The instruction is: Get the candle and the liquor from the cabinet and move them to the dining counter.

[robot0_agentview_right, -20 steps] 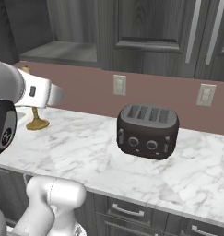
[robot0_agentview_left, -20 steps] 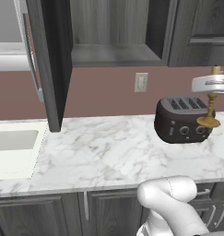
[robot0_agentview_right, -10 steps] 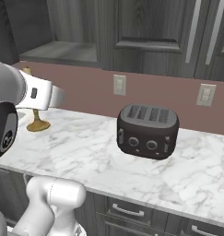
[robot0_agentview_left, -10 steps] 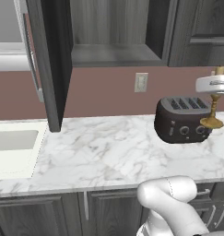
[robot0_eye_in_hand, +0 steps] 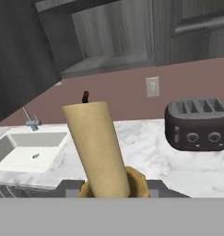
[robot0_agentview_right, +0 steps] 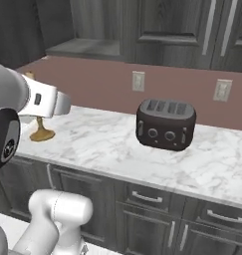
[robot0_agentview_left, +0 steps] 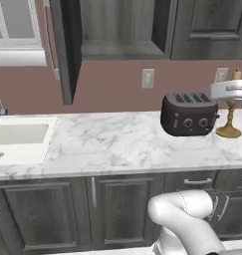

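The candle point(robot0_eye_in_hand: 97, 147), a pale-yellow stick in a golden brass holder, rises close up in the hand view, and my gripper point(robot0_agentview_left: 231, 95) is shut on it. In the left base view the candle point(robot0_agentview_left: 229, 118) hangs at the far right, just right of the toaster, with its round foot low over the worktop. The right base view has the candle point(robot0_agentview_right: 41, 131) at the far left, partly behind my white forearm. The cabinet point(robot0_agentview_left: 120, 30) stands open on the wall, its dark door point(robot0_agentview_left: 66, 50) swung out. The liquor and the dining counter are out of view.
A dark toaster point(robot0_agentview_left: 188, 113) stands on the marble worktop point(robot0_agentview_left: 107, 144) by the wall. A white sink point(robot0_agentview_left: 18, 137) with a tap lies at the left. Wall outlets point(robot0_agentview_left: 148, 78) sit above the worktop. Low cabinets point(robot0_agentview_right: 157, 219) run below.
The whole picture has shifted a little, so the base has moved. The candle keeps its place in my gripper, whose opening is the same.
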You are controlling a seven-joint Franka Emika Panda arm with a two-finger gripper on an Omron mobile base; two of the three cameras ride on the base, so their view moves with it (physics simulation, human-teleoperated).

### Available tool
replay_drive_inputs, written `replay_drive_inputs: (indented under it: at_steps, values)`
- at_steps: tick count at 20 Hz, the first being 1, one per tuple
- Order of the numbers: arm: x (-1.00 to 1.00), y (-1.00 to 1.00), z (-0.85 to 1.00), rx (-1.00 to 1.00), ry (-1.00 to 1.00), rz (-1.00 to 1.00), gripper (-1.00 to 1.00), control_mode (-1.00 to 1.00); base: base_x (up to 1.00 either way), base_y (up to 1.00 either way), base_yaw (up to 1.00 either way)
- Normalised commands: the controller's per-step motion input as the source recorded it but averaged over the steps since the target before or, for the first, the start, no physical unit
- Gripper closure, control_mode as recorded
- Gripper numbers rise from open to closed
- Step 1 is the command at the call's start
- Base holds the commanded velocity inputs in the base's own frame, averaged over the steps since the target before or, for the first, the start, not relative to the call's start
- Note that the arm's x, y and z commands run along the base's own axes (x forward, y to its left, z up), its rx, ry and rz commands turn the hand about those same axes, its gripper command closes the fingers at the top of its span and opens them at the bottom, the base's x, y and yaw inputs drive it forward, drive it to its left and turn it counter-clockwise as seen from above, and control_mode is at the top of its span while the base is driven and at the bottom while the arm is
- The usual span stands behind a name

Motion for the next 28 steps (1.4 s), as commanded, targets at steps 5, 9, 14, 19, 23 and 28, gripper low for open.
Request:
replay_drive_inputs:
  at_steps: [5,9,14,19,23,28]
  values:
    - [0.00,0.00,0.00,0.00,0.00,0.00,1.00,1.00,-1.00,-0.21,0.41]
    - [0.00,0.00,0.00,0.00,0.00,0.00,1.00,1.00,-0.69,-0.06,0.81]
    - [0.00,0.00,0.00,0.00,0.00,0.00,1.00,1.00,-0.21,0.00,1.00]
    - [0.00,0.00,0.00,0.00,0.00,0.00,1.00,1.00,-0.07,0.00,1.00]
    - [0.00,0.00,0.00,0.00,0.00,0.00,1.00,1.00,0.02,-0.10,0.95]
    - [0.00,0.00,0.00,0.00,0.00,0.00,1.00,1.00,0.17,-0.36,0.82]
